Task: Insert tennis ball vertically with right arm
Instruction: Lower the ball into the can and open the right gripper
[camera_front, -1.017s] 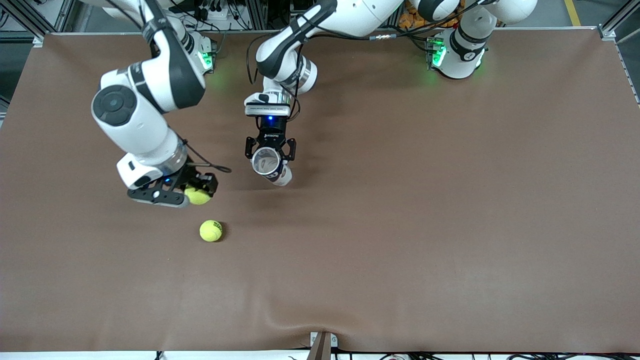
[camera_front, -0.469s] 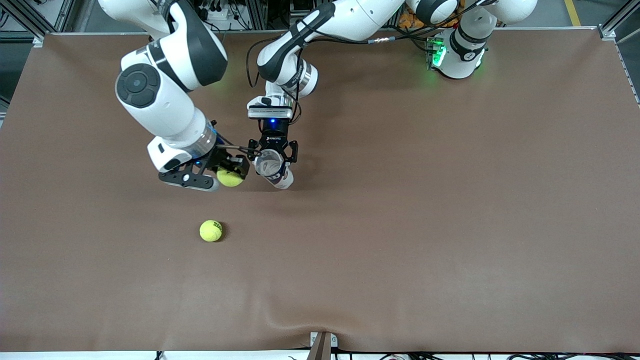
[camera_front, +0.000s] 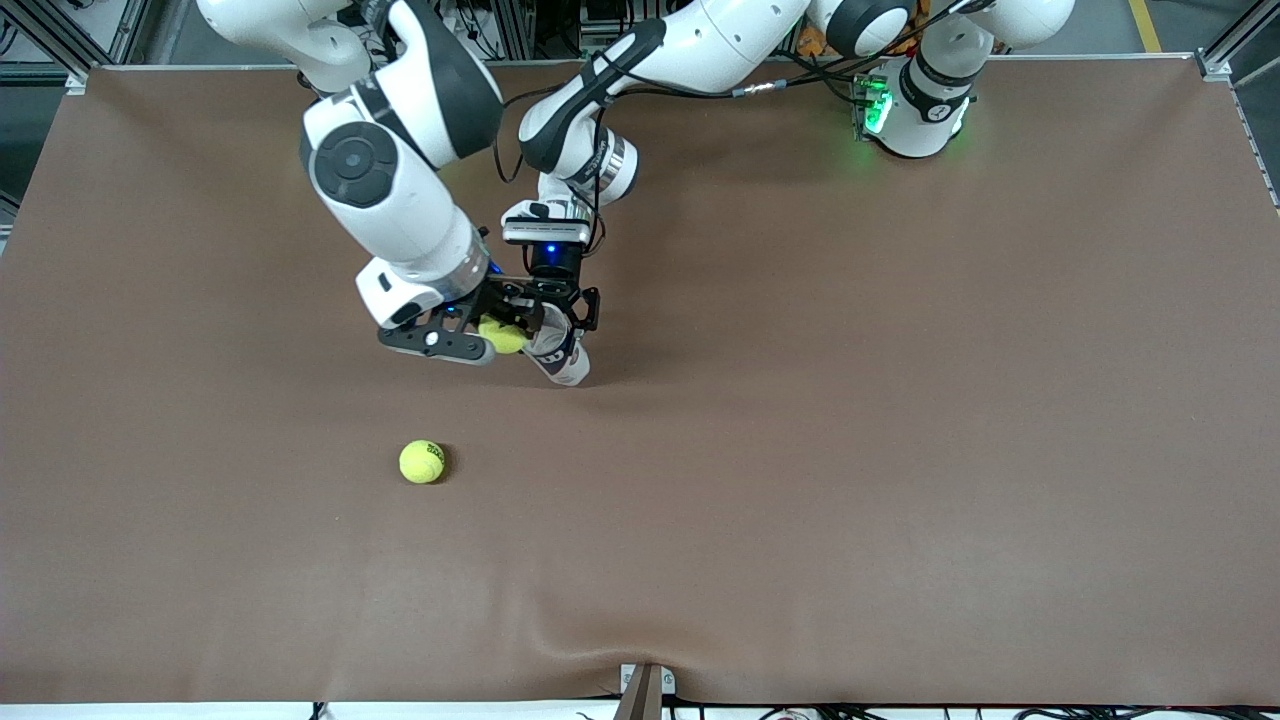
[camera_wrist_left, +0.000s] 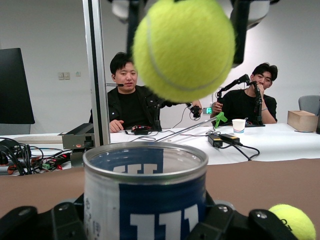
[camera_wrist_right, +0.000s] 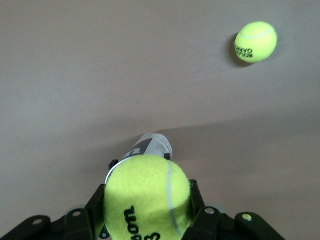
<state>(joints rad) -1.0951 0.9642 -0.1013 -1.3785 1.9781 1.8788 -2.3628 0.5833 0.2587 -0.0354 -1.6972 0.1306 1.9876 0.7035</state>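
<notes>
1. The left gripper (camera_front: 560, 322) is closed around the can (camera_front: 558, 352), an open tennis-ball tube with a blue-and-white label, and holds it upright above the worktop (camera_front: 900, 420), so the mouth faces up and takes a ball from straight above.

2. The right gripper (camera_front: 487, 335) is shut tight on a tennis ball (camera_front: 503, 336) and is carrying it toward the can's open mouth. In the left wrist view the tennis ball (camera_wrist_left: 183, 47) sits above the rim of the can (camera_wrist_left: 145, 195) with clear air between them, so it is not yet inside.

3. The right wrist view looks down past the gripped tennis ball (camera_wrist_right: 146, 197) to the can (camera_wrist_right: 150, 147) below it. The two are not lined up yet, and the ball hides most of the rim, so I cannot say how far off centre it is.

4. The vertical approach makes sense: the mouth looks only a little wider than the ball (a snug fit, by my judgement), so a straight drop or push downward is what the move calls for once the ball is over the mouth, with the left arm bracing the tube against tipping.

5. A spare ball (camera_front: 421, 462) lies loose on the worktop at about 7 o'clock from the can in the front view, nearer to the front camera and well apart from both grippers.
</notes>
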